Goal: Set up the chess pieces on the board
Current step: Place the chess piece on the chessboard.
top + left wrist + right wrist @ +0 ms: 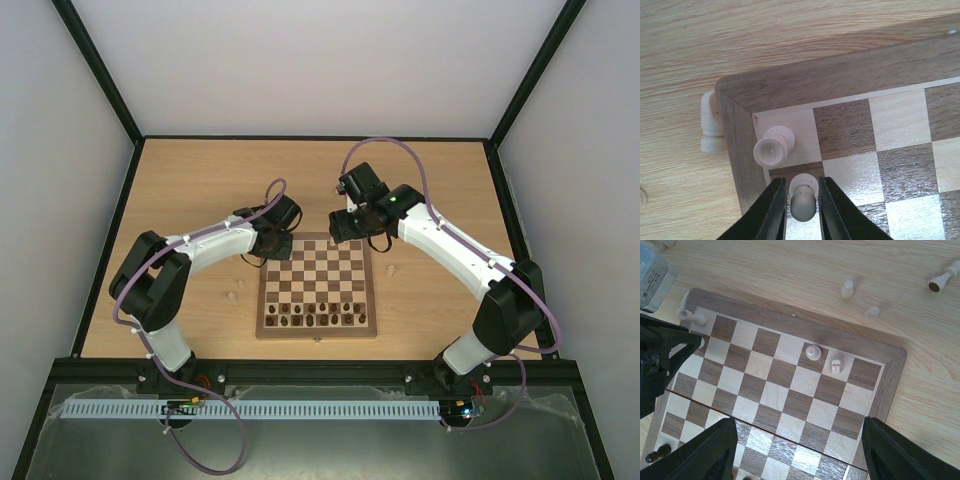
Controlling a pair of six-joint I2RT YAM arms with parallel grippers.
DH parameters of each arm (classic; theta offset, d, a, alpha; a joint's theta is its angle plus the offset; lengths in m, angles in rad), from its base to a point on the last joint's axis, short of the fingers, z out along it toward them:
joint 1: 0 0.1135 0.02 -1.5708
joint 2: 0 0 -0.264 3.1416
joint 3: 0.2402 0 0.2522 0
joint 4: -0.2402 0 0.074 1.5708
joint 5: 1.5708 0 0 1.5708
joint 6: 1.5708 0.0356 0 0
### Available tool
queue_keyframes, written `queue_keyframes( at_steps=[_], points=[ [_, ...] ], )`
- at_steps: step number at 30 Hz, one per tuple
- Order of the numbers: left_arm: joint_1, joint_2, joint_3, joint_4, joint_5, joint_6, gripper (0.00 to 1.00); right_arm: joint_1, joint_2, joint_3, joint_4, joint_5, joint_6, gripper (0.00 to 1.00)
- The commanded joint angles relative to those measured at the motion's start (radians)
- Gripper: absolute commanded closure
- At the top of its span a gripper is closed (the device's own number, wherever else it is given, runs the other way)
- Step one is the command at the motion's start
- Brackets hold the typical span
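The pale pawn (804, 197) stands upright on a dark square of the board (840, 75), in the leftmost column, second row from the far edge. My left hand (803, 181) is narrow, with one finger on each side of that pawn. I cannot tell whether the pads press it or merely flank it. Just beyond the pawn, the pale rook (774, 146) stands on the far-left corner square.

Two further pale pieces (813, 352) stand side by side in the far row, toward its right end. The other squares of the two far rows, where visible, are bare. The dark chessmen (318, 315) appear to fill the two near rows.

Off the board, a pale knight (710, 125) lies on the desk (790, 30), against the border at the far-left corner. Beyond the far edge, toward the right, two small pale pieces (847, 288) stand on the desk. A third (942, 280) lies on its side farther right.

My right hand (797, 421) hovers above the board, spread wide and holding nothing.

Assessment: the dark side looks complete. The pale side is at an early stage, with four men on the board and most of both far rows left to fill.
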Motion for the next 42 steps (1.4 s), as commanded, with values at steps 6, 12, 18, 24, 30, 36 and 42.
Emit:
queue_keyframes(
  at_steps=[6, 12, 18, 24, 30, 36, 42],
  points=[
    [0.002, -0.035, 0.008, -0.04, -0.006, -0.003, 0.75, -0.005, -0.009, -0.01, -0.033, -0.008, -0.007, 0.31],
    [0.009, -0.115, 0.039, -0.093, -0.037, -0.003, 0.66, -0.005, -0.011, -0.005, -0.034, -0.011, -0.006, 0.31],
    [0.133, -0.142, 0.089, -0.099, -0.035, 0.021, 0.49, -0.005, -0.014, -0.003, -0.033, -0.022, -0.004, 0.31],
    [0.292, -0.047, 0.155, -0.067, -0.065, 0.02, 0.43, -0.005, -0.005, -0.004, -0.026, -0.033, -0.001, 0.31],
    [0.373, 0.066, 0.225, -0.043, -0.036, 0.033, 0.41, -0.006, -0.003, -0.009, -0.024, -0.032, -0.004, 0.31],
    [0.395, 0.154, 0.271, -0.031, -0.004, 0.044, 0.4, -0.005, 0.0, -0.011, -0.024, -0.029, -0.006, 0.31],
    [0.426, 0.189, 0.267, -0.016, 0.023, 0.05, 0.44, -0.006, 0.007, -0.015, -0.018, -0.03, -0.009, 0.31]
  ],
)
